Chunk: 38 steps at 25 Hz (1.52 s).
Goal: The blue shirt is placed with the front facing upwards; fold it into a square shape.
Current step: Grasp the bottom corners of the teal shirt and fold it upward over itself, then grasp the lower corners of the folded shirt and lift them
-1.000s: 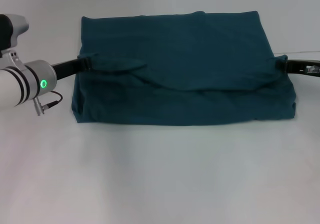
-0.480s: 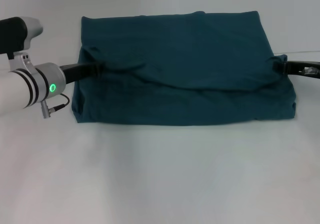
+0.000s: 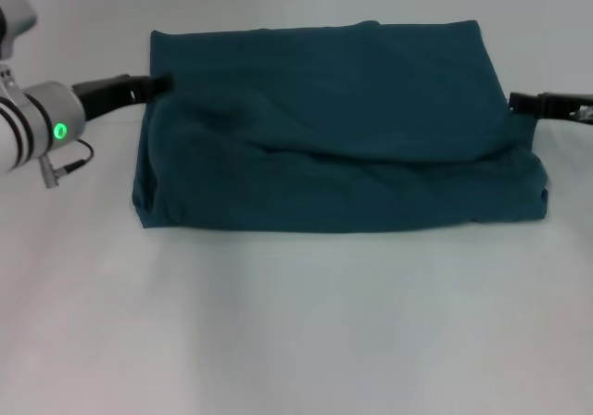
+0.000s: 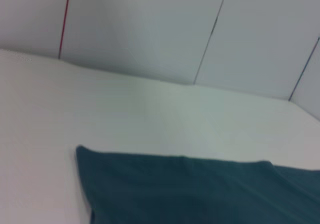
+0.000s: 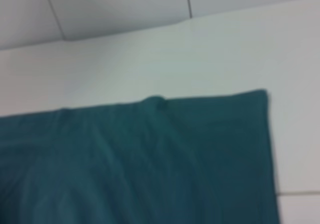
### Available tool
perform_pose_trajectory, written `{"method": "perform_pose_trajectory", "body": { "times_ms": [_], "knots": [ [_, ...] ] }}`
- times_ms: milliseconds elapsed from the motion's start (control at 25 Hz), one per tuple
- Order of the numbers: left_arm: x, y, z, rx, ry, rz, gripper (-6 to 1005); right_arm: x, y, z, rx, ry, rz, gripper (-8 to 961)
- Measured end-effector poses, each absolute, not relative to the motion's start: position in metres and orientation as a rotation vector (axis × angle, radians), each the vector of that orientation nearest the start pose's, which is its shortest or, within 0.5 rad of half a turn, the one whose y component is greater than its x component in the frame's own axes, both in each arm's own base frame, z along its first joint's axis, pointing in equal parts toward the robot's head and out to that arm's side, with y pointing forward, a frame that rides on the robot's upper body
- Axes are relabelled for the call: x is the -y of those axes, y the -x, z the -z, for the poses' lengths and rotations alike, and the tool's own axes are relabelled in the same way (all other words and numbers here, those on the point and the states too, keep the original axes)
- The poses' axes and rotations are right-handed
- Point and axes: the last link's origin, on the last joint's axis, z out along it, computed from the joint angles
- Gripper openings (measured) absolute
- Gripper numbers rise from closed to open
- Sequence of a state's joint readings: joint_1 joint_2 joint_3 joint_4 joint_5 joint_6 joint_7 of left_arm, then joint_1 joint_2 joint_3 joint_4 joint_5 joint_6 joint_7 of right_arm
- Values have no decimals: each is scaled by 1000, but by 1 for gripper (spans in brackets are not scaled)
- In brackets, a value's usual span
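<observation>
The blue shirt (image 3: 338, 123) lay folded to a wide rectangle on the white table (image 3: 296, 322), centre toward 12 o'clock. Left gripper (image 3: 157, 83) at its 9 o'clock edge, right gripper (image 3: 519, 102) at 3 o'clock — finger opening cannot be told for either

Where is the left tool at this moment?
In the head view, the left tool sits at the blue shirt's left edge, near its far corner, opposite the right tool.

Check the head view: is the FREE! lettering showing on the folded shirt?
No: the blue shirt shows only plain teal cloth, folded into a rectangle on the table.
</observation>
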<state>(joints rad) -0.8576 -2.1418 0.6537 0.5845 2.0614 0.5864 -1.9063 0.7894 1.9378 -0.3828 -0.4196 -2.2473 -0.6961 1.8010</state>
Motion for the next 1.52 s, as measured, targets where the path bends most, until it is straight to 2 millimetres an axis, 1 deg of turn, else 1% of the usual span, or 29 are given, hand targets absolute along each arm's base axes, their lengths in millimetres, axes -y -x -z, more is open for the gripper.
{"method": "perform_pose_trajectory", "body": {
  "times_ms": [120, 240, 280, 320, 360, 400, 440, 600, 680, 880, 1040, 1120, 1240, 1440, 1520],
  "knots": [
    [-479, 222, -17, 1056, 1897, 573, 674, -460, -318, -84, -1131, 1822, -392, 487],
    [-476, 225, -29, 1065, 1877, 605, 760, -456, -321, -87, -1133, 1821, -403, 596],
    [-474, 226, -32, 1071, 1880, 616, 788, -452, -323, -88, -1143, 1825, -422, 616],
    [-471, 227, -35, 1080, 1887, 631, 817, -452, -323, -88, -1143, 1825, -422, 636],
    [-465, 229, -38, 1095, 1909, 652, 820, -449, -325, -89, -1149, 1829, -433, 656],
    [-465, 229, -38, 1095, 1909, 652, 823, -445, -326, -89, -1157, 1836, -448, 676],
    [-460, 231, -39, 1106, 1926, 662, 826, -441, -328, -89, -1166, 1844, -463, 696],
    [-447, 239, -40, 1133, 1974, 670, 833, -421, -338, -90, -1199, 1876, -506, 690],
    [-441, 246, -41, 1149, 1977, 665, 831, -411, -342, -90, -1213, 1893, -517, 687],
    [-424, 259, -40, 1180, 2017, 659, 829, -387, -353, -91, -1304, 1932, -531, 685],
    [-413, 264, -37, 1194, 2057, 650, 829, -378, -357, -98, -1357, 1953, -532, 683],
    [-410, 267, -34, 1194, 2066, 637, 829, -374, -360, -102, -1415, 1960, -497, 682],
    [-407, 271, -31, 1193, 2071, 623, 828, -374, -361, -102, -1456, 1964, -452, 681],
    [-399, 281, -23, 1195, 2090, 569, 828, -380, -353, -94, -1548, 1987, -351, 682],
    [-397, 284, -21, 1200, 2094, 549, 828, -381, -351, -93, -1551, 1990, -349, 682]
  ]
}}
